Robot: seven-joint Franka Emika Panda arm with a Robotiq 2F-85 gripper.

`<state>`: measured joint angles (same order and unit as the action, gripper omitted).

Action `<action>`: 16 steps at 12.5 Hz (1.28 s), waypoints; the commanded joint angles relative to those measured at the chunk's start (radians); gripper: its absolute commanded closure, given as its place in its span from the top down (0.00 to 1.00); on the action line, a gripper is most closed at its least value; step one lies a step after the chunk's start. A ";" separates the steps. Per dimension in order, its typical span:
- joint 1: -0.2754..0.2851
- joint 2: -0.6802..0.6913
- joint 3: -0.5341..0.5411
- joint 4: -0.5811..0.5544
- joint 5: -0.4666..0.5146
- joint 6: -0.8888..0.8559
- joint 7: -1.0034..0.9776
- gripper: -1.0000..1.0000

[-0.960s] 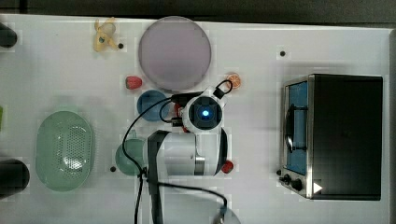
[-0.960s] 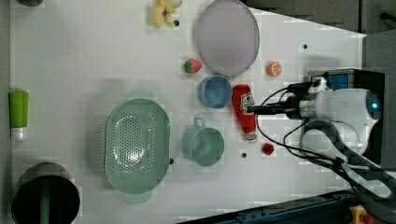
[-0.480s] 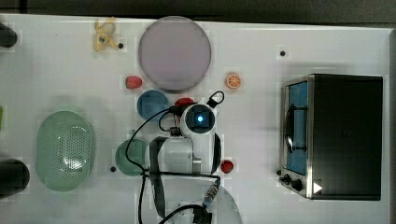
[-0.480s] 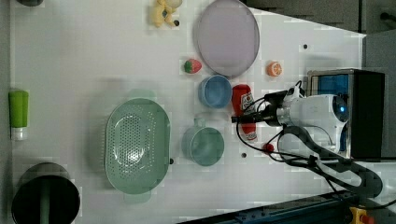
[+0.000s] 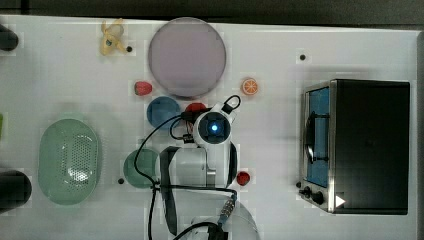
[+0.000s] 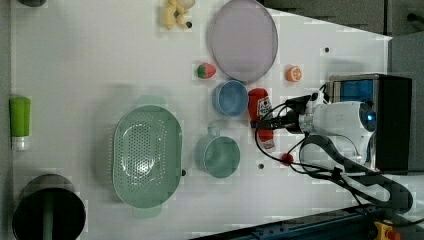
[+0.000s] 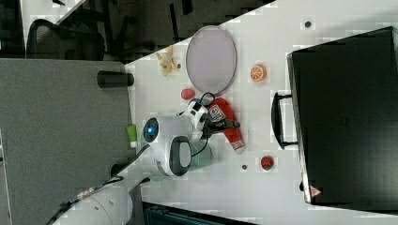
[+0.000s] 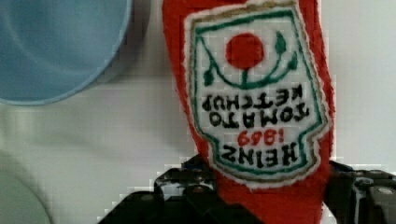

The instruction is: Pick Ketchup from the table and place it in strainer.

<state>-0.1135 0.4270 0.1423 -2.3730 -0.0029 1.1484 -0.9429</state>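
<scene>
White table point(image 5: 60, 75) — tool point(image 8: 268, 198) astride the lying Ketchup point(image 8: 261, 107), grip unclear.

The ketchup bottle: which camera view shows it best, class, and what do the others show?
The left view shows the ketchup bottle best: it lies whole on the table beside the blue bowl, with the gripper at its middle. The wrist view gives only its label close up; the right view shows it partly behind the gripper; the top view shows just a red sliver.

One Ketchup point(image 6: 260, 111), one strainer point(image 6: 146, 157), one blue bowl point(image 6: 230, 98), one green cup point(image 6: 217, 155), one plate point(image 6: 243, 40) and one strawberry point(image 6: 205, 71) are counted.
</scene>
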 commanded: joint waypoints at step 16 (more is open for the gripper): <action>0.061 -0.538 0.278 0.273 0.041 -0.767 0.529 0.61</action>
<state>-0.0930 -0.1335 0.3833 -2.0820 0.0295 0.3994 -0.5396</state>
